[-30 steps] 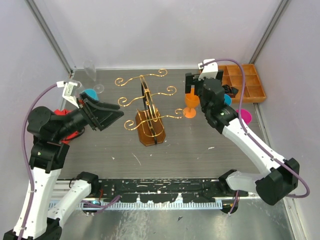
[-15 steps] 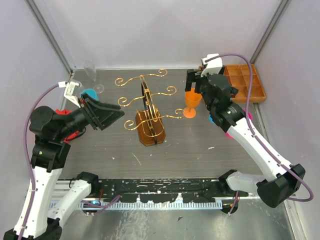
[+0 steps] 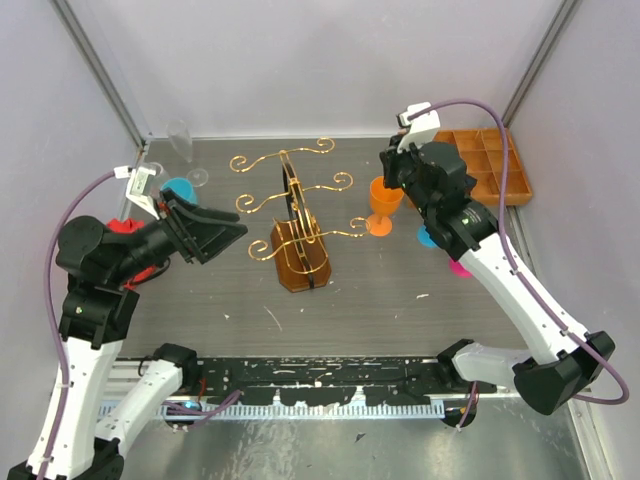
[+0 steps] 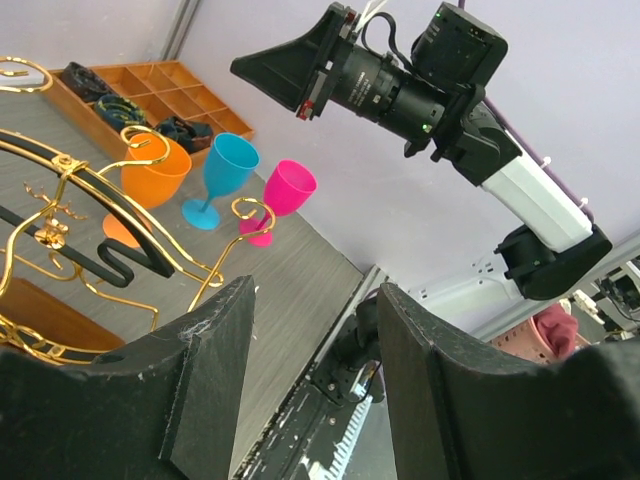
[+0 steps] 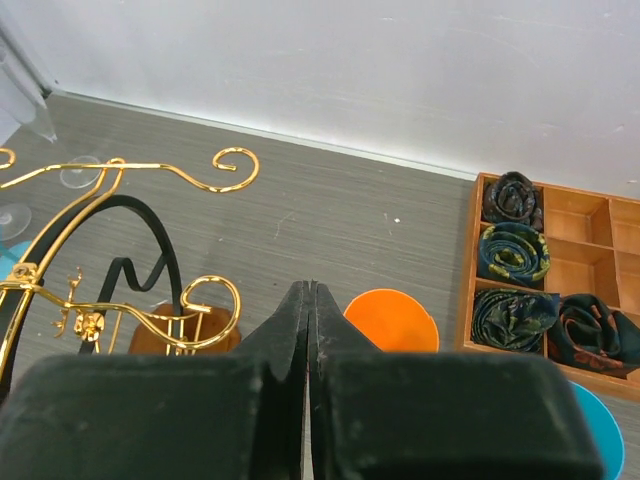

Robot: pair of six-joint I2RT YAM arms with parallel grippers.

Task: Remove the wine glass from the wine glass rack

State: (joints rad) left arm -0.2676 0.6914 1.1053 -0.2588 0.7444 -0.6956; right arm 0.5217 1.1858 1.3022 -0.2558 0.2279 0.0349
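Note:
The gold wire wine glass rack (image 3: 295,215) stands mid-table on its brown wooden base, with no glass on its scrolled arms. An orange wine glass (image 3: 384,200) stands upright on the table just right of the rack. My right gripper (image 3: 389,172) hovers above and slightly behind it, shut with nothing between its fingers. In the right wrist view, the closed gripper tips (image 5: 311,300) sit left of the orange wine glass's rim (image 5: 392,320). My left gripper (image 3: 238,232) is open and empty, left of the rack and pointing at it. It appears the same way in its own view (image 4: 315,350).
A blue glass (image 3: 432,238) and a pink glass (image 3: 460,268) stand right of the orange one, partly under my right arm. A compartmented wooden tray (image 3: 500,170) sits at the back right. A clear glass (image 3: 182,140) and another blue glass (image 3: 180,188) stand at the back left.
My right gripper was open above the orange wine glass. It has pulled up and back, and shut empty. The glass stays standing on the table. The left arm has not moved.

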